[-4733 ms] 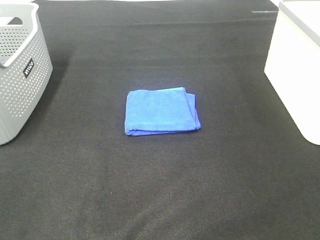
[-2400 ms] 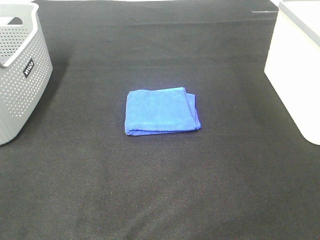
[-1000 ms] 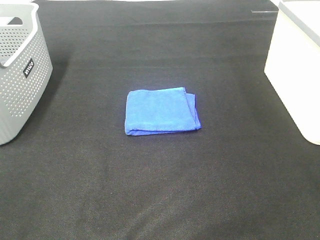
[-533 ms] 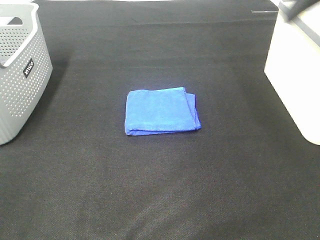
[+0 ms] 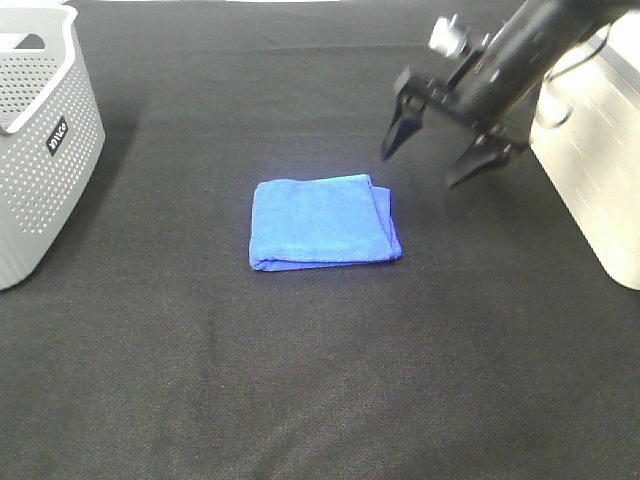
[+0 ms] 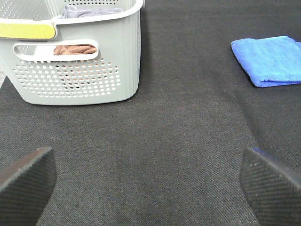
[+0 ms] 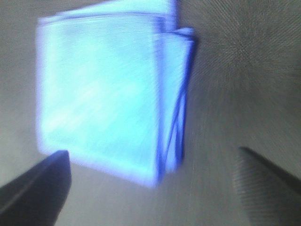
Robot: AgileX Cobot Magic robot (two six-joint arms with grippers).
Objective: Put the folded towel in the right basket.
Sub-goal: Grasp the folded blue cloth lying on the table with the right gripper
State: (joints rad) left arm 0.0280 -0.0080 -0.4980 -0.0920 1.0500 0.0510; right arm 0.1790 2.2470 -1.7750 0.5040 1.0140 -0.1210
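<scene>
The folded blue towel (image 5: pixel 323 221) lies flat on the black cloth mid-table; it also shows in the left wrist view (image 6: pixel 270 60) and, blurred, in the right wrist view (image 7: pixel 113 89). The white right basket (image 5: pixel 595 140) stands at the right edge. My right gripper (image 5: pixel 432 170) is open and empty, hovering just beyond the towel's far right corner, fingers pointing down. My left gripper (image 6: pixel 141 183) is open and empty, high over bare cloth; it is out of the high view.
A grey perforated basket (image 5: pixel 40 140) stands at the far left, with cloths inside as shown in the left wrist view (image 6: pixel 70 56). Black cloth (image 5: pixel 320 380) covers the table.
My right arm has swung in from the upper right corner and now hovers open near the towel. The towel and both baskets have not moved.
</scene>
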